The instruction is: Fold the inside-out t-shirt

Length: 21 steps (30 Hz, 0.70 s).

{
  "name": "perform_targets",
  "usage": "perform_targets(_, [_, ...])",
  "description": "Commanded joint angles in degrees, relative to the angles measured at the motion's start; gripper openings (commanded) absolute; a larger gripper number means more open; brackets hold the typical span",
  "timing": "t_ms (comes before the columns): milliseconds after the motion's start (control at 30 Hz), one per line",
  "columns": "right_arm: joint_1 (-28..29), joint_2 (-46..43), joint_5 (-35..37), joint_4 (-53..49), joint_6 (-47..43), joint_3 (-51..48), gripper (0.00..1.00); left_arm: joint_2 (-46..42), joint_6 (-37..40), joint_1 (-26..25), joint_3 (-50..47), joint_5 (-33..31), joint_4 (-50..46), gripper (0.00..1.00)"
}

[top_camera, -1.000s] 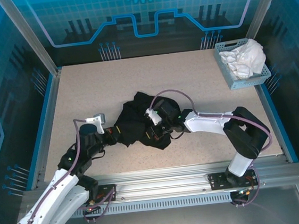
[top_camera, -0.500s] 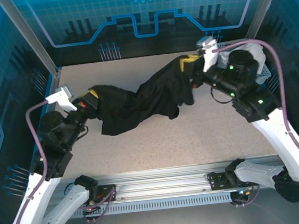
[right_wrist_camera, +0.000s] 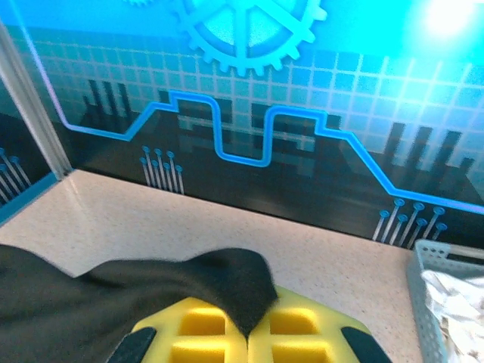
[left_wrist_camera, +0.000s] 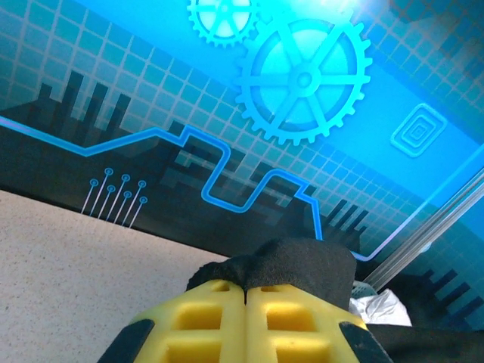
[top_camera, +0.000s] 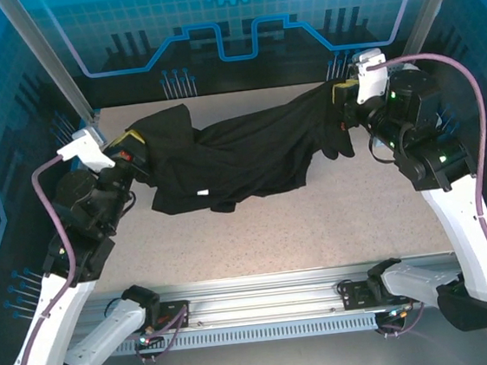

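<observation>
A: Where's the black t-shirt point(top_camera: 241, 157) lying?

B: Strung across the far half of the surface point(top_camera: 275, 231) in the overhead view, from roughly 9 o'clock over to 2 o'clock. It's bunched and wrinkled, and it sags in the middle, where the lower folds look to rest on the surface

A: And the left tool point(top_camera: 132, 142)?

B: At the shirt's 9 o'clock end, clamped on a pinch of the black cloth. From the left wrist the yellow fingers point(left_wrist_camera: 212, 318) sit pressed together, with a lump of fabric poking out past their tips at 12 o'clock

A: The right tool point(top_camera: 339, 94)?

B: At the 2 o'clock end, raised above the surface, also gripping the shirt. From the right wrist its fingers meet with a corner of cloth caught in the seam between them, and the rest of the fabric trails off toward 9 o'clock

A: So the shirt hangs between the two?

B: Yes, each tool has one end, and they sit well apart with the whole garment spanning the gap. A small white tag point(top_camera: 201, 192) shows on the cloth at about 7 o'clock of its middle

A: Anything else close by?

B: A pale blue basket point(right_wrist_camera: 435, 253) with a white cloth point(right_wrist_camera: 457, 291) in it, at 3 o'clock of the right tool in the wrist view, apart from the shirt
</observation>
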Motion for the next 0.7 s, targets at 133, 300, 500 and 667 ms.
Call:
perform_targets(133, [-6.0,7.3,6.9,-2.2,0.8,5.0,0.0,2.5,4.6,1.3,7.6,-1.8,3.1,0.0])
perform_targets(300, [-6.3,11.3,1.7,-2.5,2.6,1.9,0.0,6.4,6.0,1.7,15.1,2.9,4.1,0.0])
perform_targets(500, [-5.8,11.3,-11.9,4.2,5.3,-15.2,0.29,14.1,1.6,1.6,13.5,22.8,4.3,0.0])
perform_targets(667, [-1.4,5.6,-31.5,20.9,5.9,-28.6,0.59,17.3,-2.6,0.7,7.1,32.1,7.9,0.0])
